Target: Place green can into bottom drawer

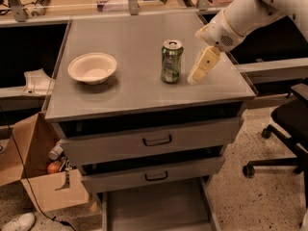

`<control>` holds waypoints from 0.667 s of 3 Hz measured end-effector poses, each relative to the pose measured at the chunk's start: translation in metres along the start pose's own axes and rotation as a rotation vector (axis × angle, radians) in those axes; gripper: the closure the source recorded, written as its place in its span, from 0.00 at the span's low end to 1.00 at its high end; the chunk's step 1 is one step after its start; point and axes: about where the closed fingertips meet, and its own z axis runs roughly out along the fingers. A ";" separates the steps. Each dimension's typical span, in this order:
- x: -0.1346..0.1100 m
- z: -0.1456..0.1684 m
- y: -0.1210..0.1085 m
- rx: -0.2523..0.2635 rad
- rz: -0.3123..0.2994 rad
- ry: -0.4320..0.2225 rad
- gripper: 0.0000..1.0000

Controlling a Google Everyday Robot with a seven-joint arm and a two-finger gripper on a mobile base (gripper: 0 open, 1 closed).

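Can (171, 61) stands ungrasped on the cabinet (120, 100); gripper (199, 69) hangs just right of it, empty, fully open; next, close round it, then lower to the open bottom drawer (154, 208).

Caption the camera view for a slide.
Upright green can and bowl on cabinet top, gripper beside can; bottom drawer open.

A green can (172, 61) stands upright on the grey cabinet top (120, 100), with the robot's gripper (198, 73) hanging just beside it on the right, angled down from an arm reaching in from the upper right. A cream bowl (92, 67) sits well to the can's left. Below, the two upper drawers (154, 141) stand slightly pulled out and the bottom drawer (154, 208) lies open at floor level, flanked by a cardboard box (43, 189) at left and a black chair (288, 121) at right.
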 end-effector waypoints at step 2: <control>-0.005 0.013 -0.007 -0.001 0.002 -0.040 0.00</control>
